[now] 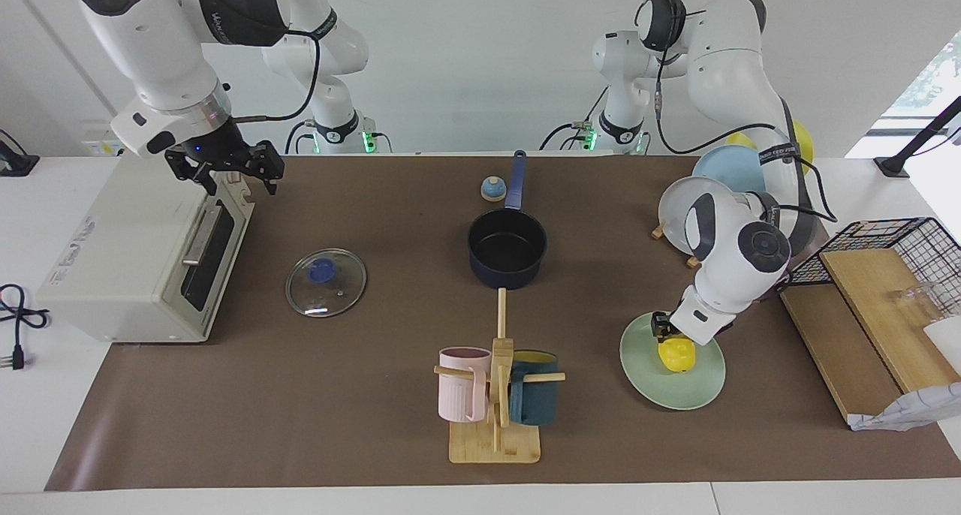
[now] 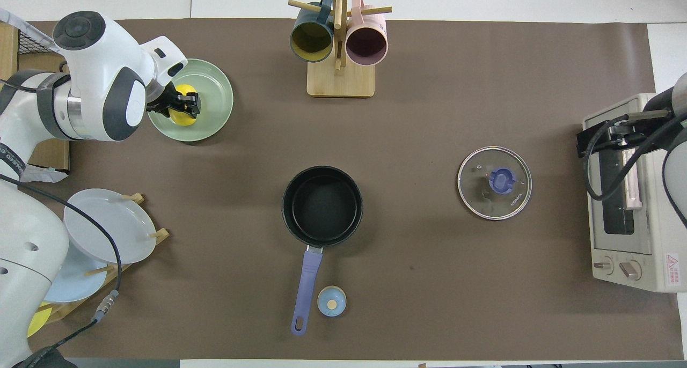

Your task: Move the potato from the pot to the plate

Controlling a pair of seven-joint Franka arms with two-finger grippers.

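Note:
The yellow potato (image 1: pixel 678 353) lies low on the mint-green plate (image 1: pixel 661 386), on the part of it nearer the robots. My left gripper (image 1: pixel 665 333) is down over the plate and shut on the potato; in the overhead view the gripper (image 2: pixel 185 101) covers part of the potato (image 2: pixel 181 117) over the plate (image 2: pixel 213 92). I cannot tell whether the potato touches the plate. The navy pot (image 1: pixel 507 246) stands empty mid-table with its handle toward the robots; it also shows in the overhead view (image 2: pixel 322 206). My right gripper (image 1: pixel 225 171) waits open over the toaster oven.
A toaster oven (image 1: pixel 128 252) stands at the right arm's end, a glass lid (image 1: pixel 326 282) beside it. A mug rack (image 1: pixel 495 395) stands at the table's edge farthest from the robots. A plate rack (image 1: pixel 698 209), a wire basket and wooden boards (image 1: pixel 863 305) crowd the left arm's end.

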